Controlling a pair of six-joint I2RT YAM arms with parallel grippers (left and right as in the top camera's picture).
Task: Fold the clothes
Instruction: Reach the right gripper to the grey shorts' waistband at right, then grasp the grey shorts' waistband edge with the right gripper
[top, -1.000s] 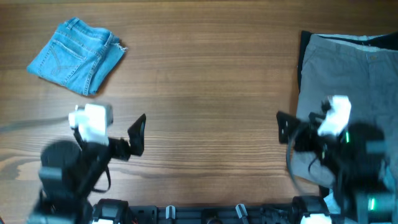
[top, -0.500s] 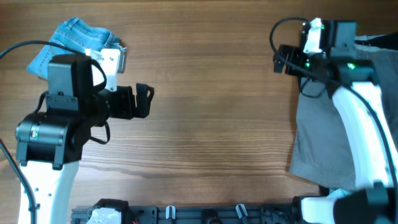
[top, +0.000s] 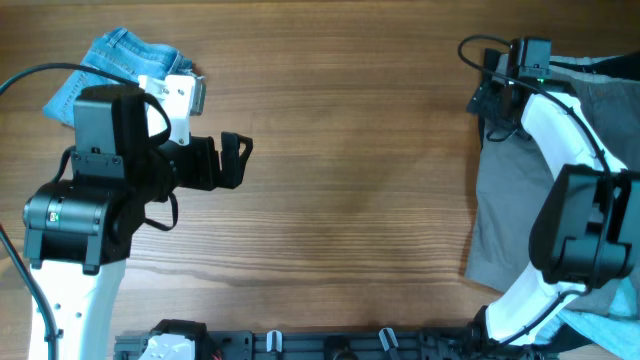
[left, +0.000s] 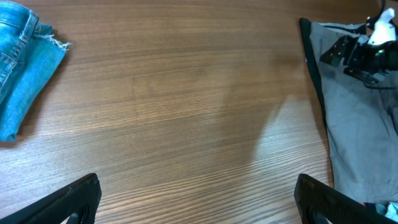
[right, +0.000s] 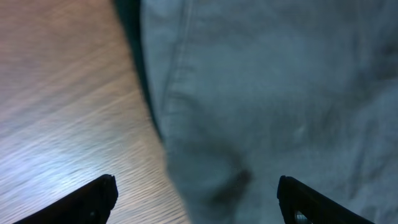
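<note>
1. My landmark is the brown wooden table (top: 350, 220).
2. The pair of plain grey woven shorts (top: 505, 215) lies spread out flat on the right end of the table. It reaches from near the far edge almost to the near edge.
3. A dark, nearly black cloth (top: 487, 62) peeks out from under the grey shorts at the far right part of the table. I only see a thin strip of it.
4. My right gripper (top: 490, 95) hangs over the far right part of the table, right above the edge of the grey shorts.
5. In the right wrist view, the right gripper (right: 196, 199) has its two fingers wide apart with nothing pinched between them. The edge of the grey shorts (right: 280, 93) and the dark strip (right: 134, 37) lie just under it. I cannot tell if the fingers touch the cloth.
6. My left gripper (top: 240, 160) hangs over the left half of the table, above bare wood. Its fingers are spread all the way and hold nothing.
7. In the left wrist view, the left gripper (left: 198, 199) shows only its two black tips, well apart. The grey shorts (left: 360, 137) are across the table from it.
8. A small pair of blue denim shorts (top: 120, 55) sits folded at the far left corner of the table. My left arm hides part of it from above.
</note>
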